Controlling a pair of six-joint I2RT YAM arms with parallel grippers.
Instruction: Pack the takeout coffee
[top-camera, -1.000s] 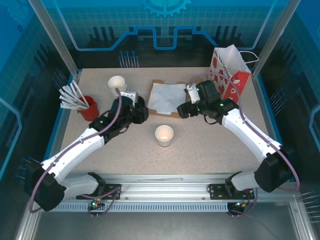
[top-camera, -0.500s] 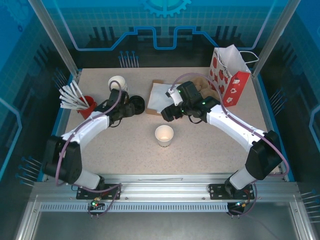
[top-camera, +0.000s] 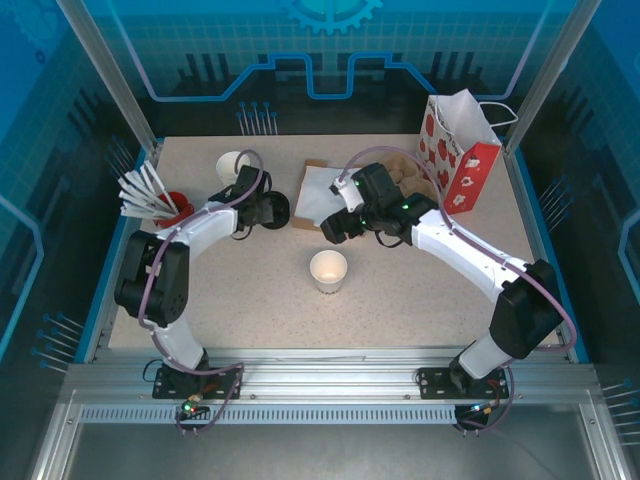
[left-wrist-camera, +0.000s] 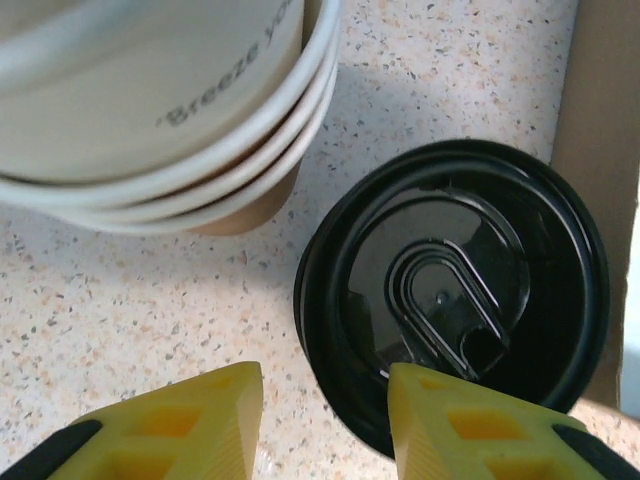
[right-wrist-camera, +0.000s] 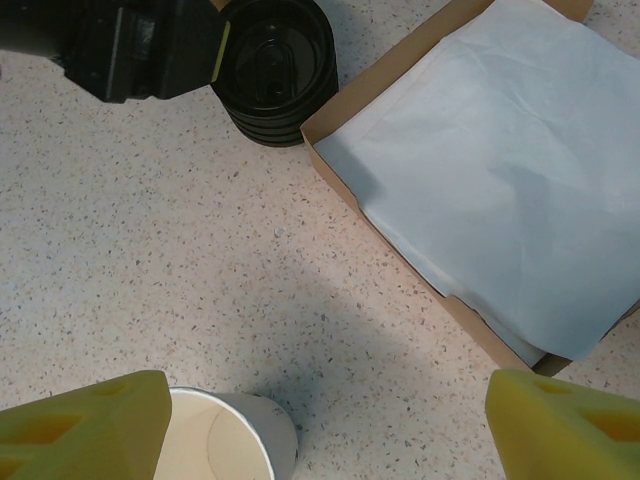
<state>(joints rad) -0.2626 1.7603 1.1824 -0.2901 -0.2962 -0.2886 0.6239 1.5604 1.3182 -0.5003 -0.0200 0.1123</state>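
No takeout coffee is in view. A lidless paper cup (top-camera: 328, 270) stands alone mid-table, its rim at the bottom of the right wrist view (right-wrist-camera: 215, 440). A stack of black lids (top-camera: 275, 208) (left-wrist-camera: 450, 290) (right-wrist-camera: 275, 70) sits beside a stack of white paper cups (top-camera: 233, 165) (left-wrist-camera: 150, 100). My left gripper (top-camera: 262, 211) (left-wrist-camera: 325, 420) straddles the near rim of the top lid, one finger over the lid, the other over bare table, with a gap still between them. My right gripper (top-camera: 336, 226) (right-wrist-camera: 325, 420) hangs wide open above the table just beyond the lone cup, holding nothing.
A flat cardboard tray lined with white paper (top-camera: 335, 195) (right-wrist-camera: 500, 170) lies right of the lids. A red-and-white paper bag (top-camera: 458, 150) stands at the back right. A red cup of white stirrers (top-camera: 172, 212) is at the left edge.
My left gripper settled over the lid stack and its jaws narrowed. My right arm swung left over the tray's near corner, then held still.
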